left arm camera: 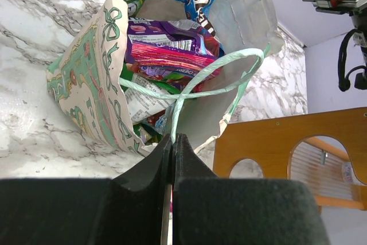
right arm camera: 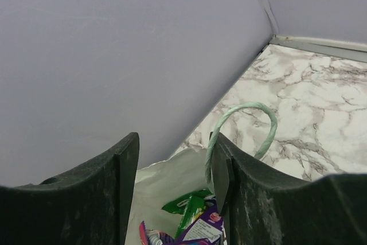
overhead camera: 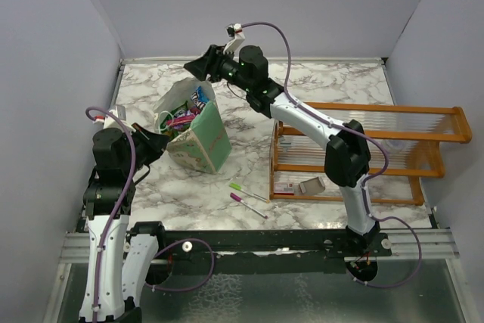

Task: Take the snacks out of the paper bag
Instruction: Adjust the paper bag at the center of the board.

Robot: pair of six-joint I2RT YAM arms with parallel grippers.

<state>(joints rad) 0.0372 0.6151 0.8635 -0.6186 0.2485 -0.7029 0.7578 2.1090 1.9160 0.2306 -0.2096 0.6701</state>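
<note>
- Now we judge the first pick is in hand: the snacks (left arm camera: 169,50) lie inside the paper bag (overhead camera: 198,135), which leans open on the bench (overhead camera: 340,88), left of centre.
- Our left fingers (left arm camera: 166,162) pinch its handle (left arm camera: 229,70) tight.
- Our right fingers (right arm camera: 123,187) hang half open over the mouth, holding nothing.
- Next they should close on the bag's other handle.

Plain grey walls (overhead camera: 249,5) enclose a seemingly marble tabletop (overhead camera: 340,81).
</note>
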